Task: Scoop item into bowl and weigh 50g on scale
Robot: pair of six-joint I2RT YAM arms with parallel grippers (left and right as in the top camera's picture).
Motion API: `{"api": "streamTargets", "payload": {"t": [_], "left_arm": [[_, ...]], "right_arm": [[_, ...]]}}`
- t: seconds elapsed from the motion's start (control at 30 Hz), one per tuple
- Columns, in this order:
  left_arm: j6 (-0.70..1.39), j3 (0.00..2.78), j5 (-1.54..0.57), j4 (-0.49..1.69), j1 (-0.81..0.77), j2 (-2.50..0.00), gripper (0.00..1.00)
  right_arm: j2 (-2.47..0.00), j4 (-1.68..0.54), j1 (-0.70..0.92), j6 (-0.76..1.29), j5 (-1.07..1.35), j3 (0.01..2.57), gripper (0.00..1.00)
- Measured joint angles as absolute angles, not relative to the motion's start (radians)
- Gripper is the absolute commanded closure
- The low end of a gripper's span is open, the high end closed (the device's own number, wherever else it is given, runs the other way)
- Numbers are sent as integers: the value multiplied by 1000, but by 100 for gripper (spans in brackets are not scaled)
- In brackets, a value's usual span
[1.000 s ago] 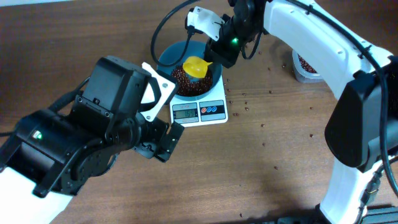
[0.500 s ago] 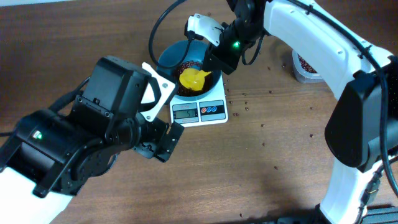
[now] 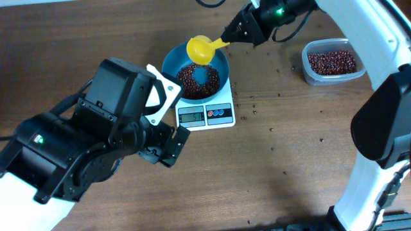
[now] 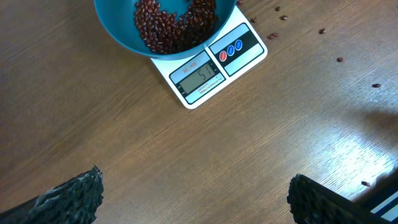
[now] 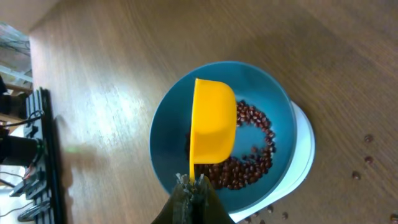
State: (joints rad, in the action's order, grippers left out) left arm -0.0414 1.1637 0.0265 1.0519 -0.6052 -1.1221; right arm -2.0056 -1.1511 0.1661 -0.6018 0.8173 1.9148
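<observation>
Two faint digits on scale [image 4: 214,67] display [image 4: 198,77]

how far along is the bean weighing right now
Done: a heap of beans lies in the bowl, which sits on the scale. In hand: the right gripper is shut on the yellow scoop, held over the bowl's rim with no beans visible in it; the left gripper hangs open. Left: confirming the display, whose digits I cannot read.

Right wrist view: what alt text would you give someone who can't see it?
A yellow scoop, its handle pinched in the right fingers, hangs over a teal bowl partly filled with dark reddish-brown beans. The bowl sits on a white scale on a wooden table.
</observation>
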Motion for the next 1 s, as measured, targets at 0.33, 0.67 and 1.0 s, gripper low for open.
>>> {"api": "streamTargets", "payload": {"t": [0.33, 0.67, 1.0], "left_arm": [[-41, 1164, 27, 1052, -605, -1122, 1], [-41, 1164, 27, 1052, -605, -1122, 1], [-41, 1164, 27, 1052, -605, -1122, 1]], "right_arm": [[-2056, -1052, 329, -612, 440, 1915, 96], [-2096, -1046, 360, -636, 381, 1915, 96], [-2096, -1135, 375, -640, 409, 1915, 96]]}}
